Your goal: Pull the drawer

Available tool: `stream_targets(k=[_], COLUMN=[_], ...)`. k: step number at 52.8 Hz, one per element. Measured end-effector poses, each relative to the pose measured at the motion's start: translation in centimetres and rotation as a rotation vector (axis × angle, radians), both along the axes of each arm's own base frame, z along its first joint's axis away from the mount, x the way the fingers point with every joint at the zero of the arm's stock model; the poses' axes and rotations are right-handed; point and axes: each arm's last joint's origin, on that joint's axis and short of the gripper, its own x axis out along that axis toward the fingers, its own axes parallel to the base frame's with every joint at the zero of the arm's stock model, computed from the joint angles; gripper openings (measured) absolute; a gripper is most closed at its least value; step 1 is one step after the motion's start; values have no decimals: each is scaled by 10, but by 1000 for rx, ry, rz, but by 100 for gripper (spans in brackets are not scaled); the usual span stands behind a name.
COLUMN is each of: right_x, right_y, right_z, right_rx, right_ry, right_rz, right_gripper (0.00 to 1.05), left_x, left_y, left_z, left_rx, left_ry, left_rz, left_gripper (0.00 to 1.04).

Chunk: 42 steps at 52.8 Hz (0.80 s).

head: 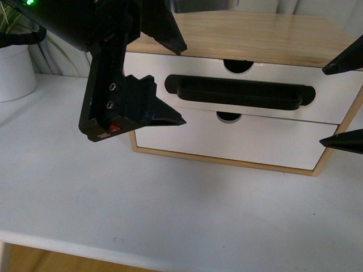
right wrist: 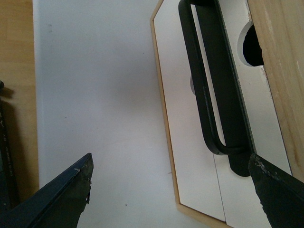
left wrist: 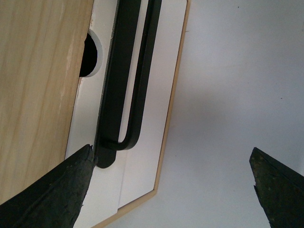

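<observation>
The drawer is the upper one of a small wooden cabinet, white-fronted with a long black bar handle and a half-round notch in its top edge. It looks shut. My left gripper hangs open just off the handle's left end, one finger above and one below the level of the bar. The right gripper is open at the handle's right end, only its fingertips showing. In the left wrist view the handle lies ahead of the open gripper. The right wrist view shows the handle ahead of the open gripper.
Below sits a plain white drawer front without a handle. The cabinet's wooden top stretches back. A white plant pot stands at the far left on the white table, whose front edge runs along the bottom.
</observation>
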Motion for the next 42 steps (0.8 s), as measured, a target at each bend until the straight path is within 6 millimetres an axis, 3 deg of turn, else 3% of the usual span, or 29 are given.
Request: stream_targets(k=[42], right_x=[43], right_y=[25], right_z=[-31], right_rx=[-11], right_ry=[13], right_rz=[44], right_gripper=[96], left_x=[30], left_y=[-22], left_z=[-32], left_rx=[29], left_ry=[49], left_rz=[-81], left_gripper=[99])
